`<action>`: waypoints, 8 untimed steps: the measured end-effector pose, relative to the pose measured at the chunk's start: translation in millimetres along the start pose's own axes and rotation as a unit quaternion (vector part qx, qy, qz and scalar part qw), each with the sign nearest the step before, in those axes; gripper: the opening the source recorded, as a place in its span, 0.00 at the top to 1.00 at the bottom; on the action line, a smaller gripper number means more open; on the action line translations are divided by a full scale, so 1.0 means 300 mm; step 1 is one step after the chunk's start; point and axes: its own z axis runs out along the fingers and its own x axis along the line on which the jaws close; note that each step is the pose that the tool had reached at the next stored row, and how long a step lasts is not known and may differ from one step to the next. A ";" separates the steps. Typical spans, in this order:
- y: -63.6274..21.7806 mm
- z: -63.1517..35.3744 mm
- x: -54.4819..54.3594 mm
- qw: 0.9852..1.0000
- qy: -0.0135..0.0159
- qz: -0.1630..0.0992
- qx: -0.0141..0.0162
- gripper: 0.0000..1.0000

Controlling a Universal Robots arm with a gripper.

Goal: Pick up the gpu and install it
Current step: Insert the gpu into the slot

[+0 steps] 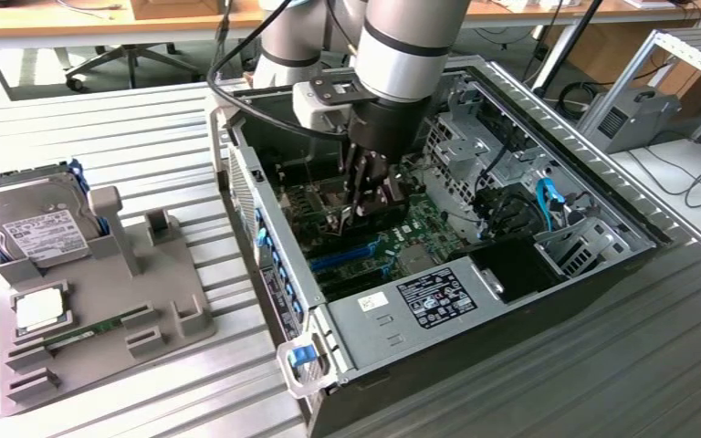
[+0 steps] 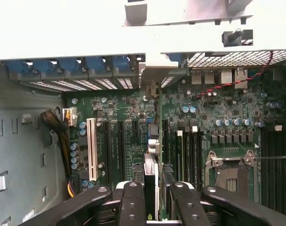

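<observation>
The gpu (image 2: 151, 162) is a thin dark card seen edge-on, running from between my fingers toward its silver bracket end (image 2: 152, 77) at the case's rear wall. My gripper (image 2: 154, 190) is shut on it, one black finger (image 2: 132, 202) on each side. The card hangs just above the green motherboard (image 2: 218, 113), beside the long black expansion slots (image 2: 119, 146). In the exterior view my gripper (image 1: 369, 193) reaches straight down into the open computer case (image 1: 280, 274) with the gpu (image 1: 371, 212) under it; whether the card's edge touches a slot is hidden.
A white slot (image 2: 91, 148) and a yellow-black wire bundle (image 2: 63, 139) lie to one side of the card. On the exterior view's left, a grey holder (image 1: 168, 292) carries a hard drive (image 1: 40, 228) and a green memory stick (image 1: 88, 328). A blue cable (image 1: 546, 196) hangs near the drive cage.
</observation>
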 end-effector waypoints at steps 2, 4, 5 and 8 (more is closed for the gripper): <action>0.001 0.009 0.000 1.000 0.000 0.000 0.000 0.74; 0.001 0.019 0.000 1.000 0.000 0.000 0.000 0.74; 0.001 0.022 0.000 1.000 0.000 0.000 0.000 0.74; 0.001 0.033 0.001 1.000 -0.001 0.000 0.000 0.74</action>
